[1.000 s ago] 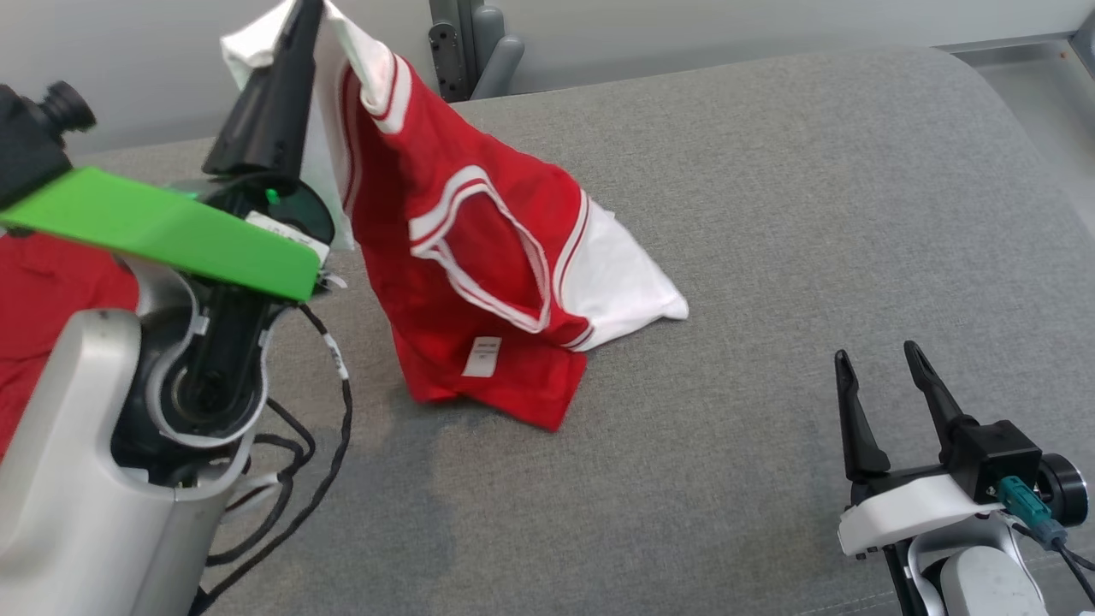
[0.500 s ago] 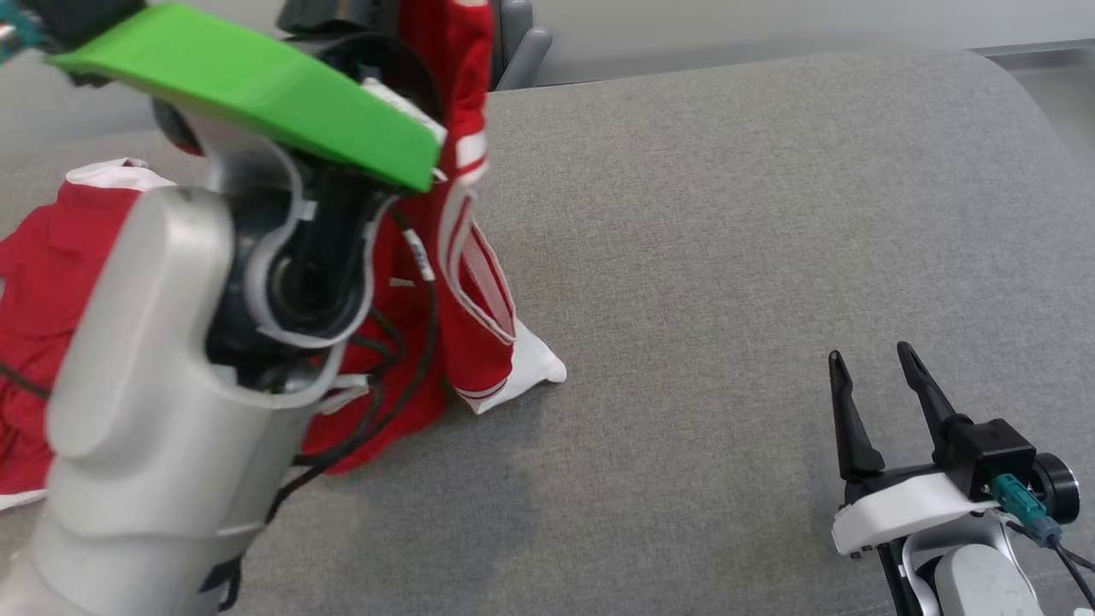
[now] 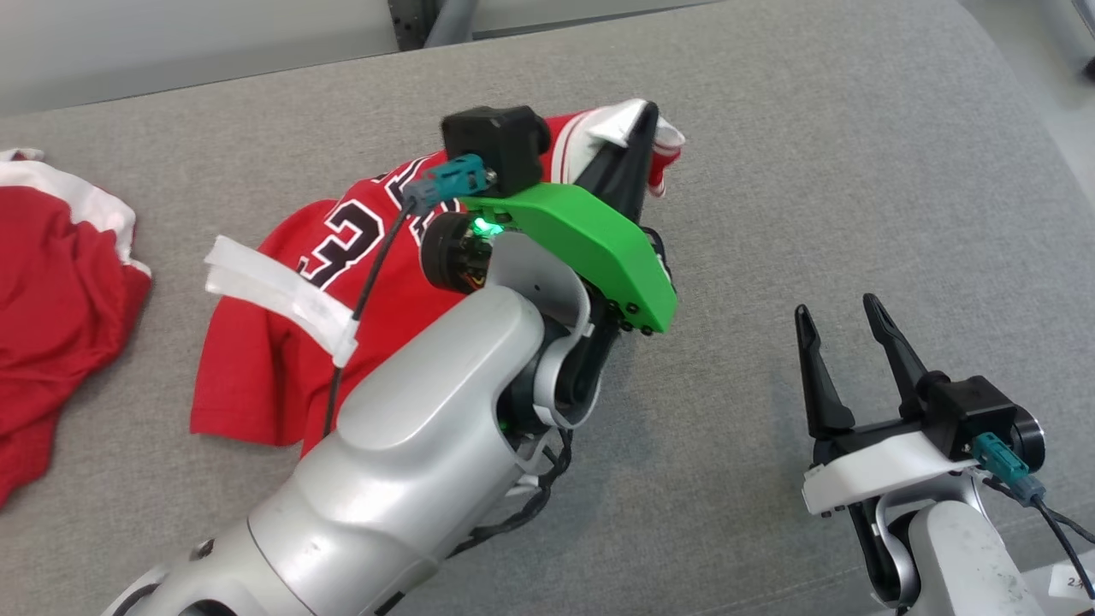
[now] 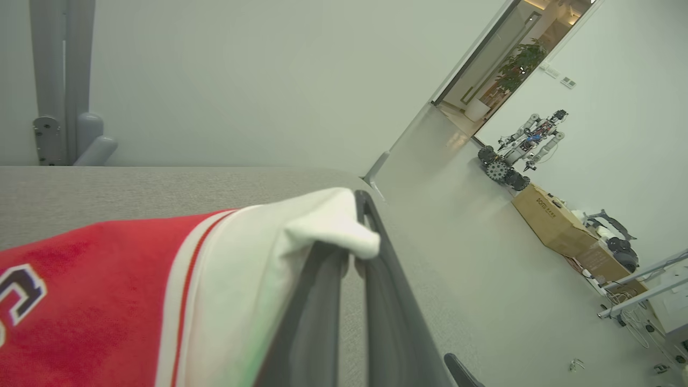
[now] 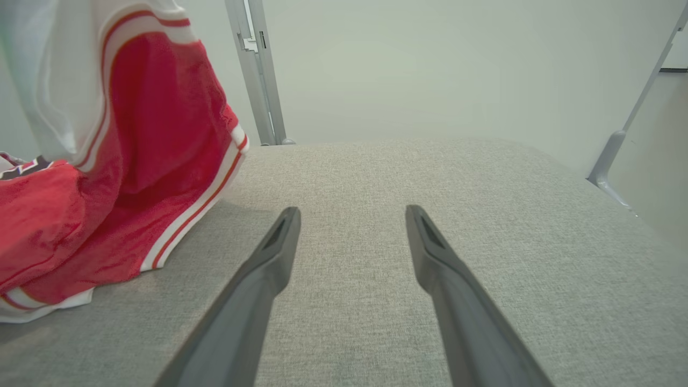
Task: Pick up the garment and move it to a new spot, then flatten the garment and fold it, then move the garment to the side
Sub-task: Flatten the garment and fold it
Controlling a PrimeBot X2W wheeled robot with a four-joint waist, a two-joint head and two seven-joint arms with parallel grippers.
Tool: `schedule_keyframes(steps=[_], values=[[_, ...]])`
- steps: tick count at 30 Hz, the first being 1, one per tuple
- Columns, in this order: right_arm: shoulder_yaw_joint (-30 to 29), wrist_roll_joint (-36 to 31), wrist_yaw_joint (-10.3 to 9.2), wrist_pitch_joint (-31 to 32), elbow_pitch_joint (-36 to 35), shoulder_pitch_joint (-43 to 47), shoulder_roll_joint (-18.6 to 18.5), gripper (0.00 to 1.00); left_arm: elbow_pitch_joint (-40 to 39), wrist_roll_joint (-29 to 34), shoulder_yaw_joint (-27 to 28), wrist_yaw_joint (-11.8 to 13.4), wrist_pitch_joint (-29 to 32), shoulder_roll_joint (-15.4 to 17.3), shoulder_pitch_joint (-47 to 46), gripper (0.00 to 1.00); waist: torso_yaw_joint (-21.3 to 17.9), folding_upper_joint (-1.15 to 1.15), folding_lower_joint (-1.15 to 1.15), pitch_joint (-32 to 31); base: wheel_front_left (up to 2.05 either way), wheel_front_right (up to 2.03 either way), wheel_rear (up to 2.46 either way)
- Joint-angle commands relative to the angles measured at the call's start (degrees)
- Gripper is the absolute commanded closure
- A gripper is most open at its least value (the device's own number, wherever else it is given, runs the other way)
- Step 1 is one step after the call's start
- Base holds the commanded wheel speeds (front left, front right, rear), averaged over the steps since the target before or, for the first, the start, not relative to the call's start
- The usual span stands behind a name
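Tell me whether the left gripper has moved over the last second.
Yes. The left gripper, shut on the jersey, has swung to the robot's right and down: it was left of the grey post, now right of it.

Robotics lab, per your left wrist view, upper right: 2nd wheeled robot (image 4: 518,153) by wall, cardboard box (image 4: 553,220) on pale floor (image 4: 484,279).

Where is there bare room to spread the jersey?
Free: grey fabric surface right of the red-and-white numbered jersey that the left gripper pinches, up to the open right gripper and the far edge. Crowded: the left side, beside a second red garment.
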Motion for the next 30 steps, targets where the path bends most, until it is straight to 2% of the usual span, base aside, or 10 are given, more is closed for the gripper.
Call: schedule_keyframes(steps=[1, 8, 12, 13, 14, 15, 16, 23, 30], values=[[0.5, 0.9, -0.02, -0.2, 0.2, -1.1, -0.2, 0.0, 0.4, -2.0, -3.1, 0.2, -1.2, 0.1, -1.8, 1.0, -3.8, 0.0, 0.0, 3.2, 0.0, 0.0, 0.0], [1.9, 3.2, -0.02, -0.2, 0.5, -2.3, -0.2, 0.0, 0.7, -9.0, -13.6, 1.5, -4.7, 0.1, -5.2, 1.0, -8.5, 0.0, 0.0, 5.6, 0.0, 0.0, 0.0], [2.4, 3.8, -0.02, -0.2, 0.7, -2.6, -0.2, 0.0, 1.3, -11.9, -17.0, 1.5, -6.2, 0.1, -5.9, 1.0, -10.0, 0.0, 0.0, 6.2, 0.0, 0.0, 0.0], [2.5, 3.9, -0.02, -0.2, 0.7, -2.7, -0.2, 0.0, 1.6, -13.0, -17.6, 1.3, -6.6, 0.1, -5.8, 0.89, -10.4, 0.0, 0.0, 6.4, 0.0, 0.0, 0.0], [2.5, 4.1, -0.02, -0.2, 0.7, -2.7, -0.2, 0.0, 2.0, -14.4, -18.3, 1.2, -6.7, 0.1, -5.7, 0.56, -10.8, 0.0, 0.0, 6.5, 0.0, 0.0, 0.0], [2.3, 4.2, -0.02, -0.2, 0.6, -2.6, -0.2, 0.0, 2.5, -15.3, -19.0, 1.2, -6.5, 0.0, -5.9, 0.03, -11.0, 0.0, 0.0, 6.5, 0.0, 0.0, 0.0], [2.1, 4.2, -0.02, -0.2, 0.6, -2.5, -0.2, 0.0, 2.7, -16.0, -19.6, 0.9, -6.7, 0.0, -6.2, 0.0, -11.2, 0.0, 0.0, 6.5, 0.0, 0.0, 0.0], [1.1, 3.9, -0.02, -0.2, 0.4, -1.3, -0.2, 0.0, 1.5, -21.5, -22.4, 0.2, -4.1, 0.0, -6.0, 0.0, -11.1, 0.0, 0.0, 6.1, 0.0, 0.0, 0.0], [-0.1, 2.7, -0.02, -0.2, 0.3, -1.1, -0.2, 0.0, -2.4, -20.5, -23.5, -2.0, -2.8, 0.0, -4.3, 0.0, -9.1, 0.0, 0.0, 4.8, 0.0, 0.0, 0.0]])
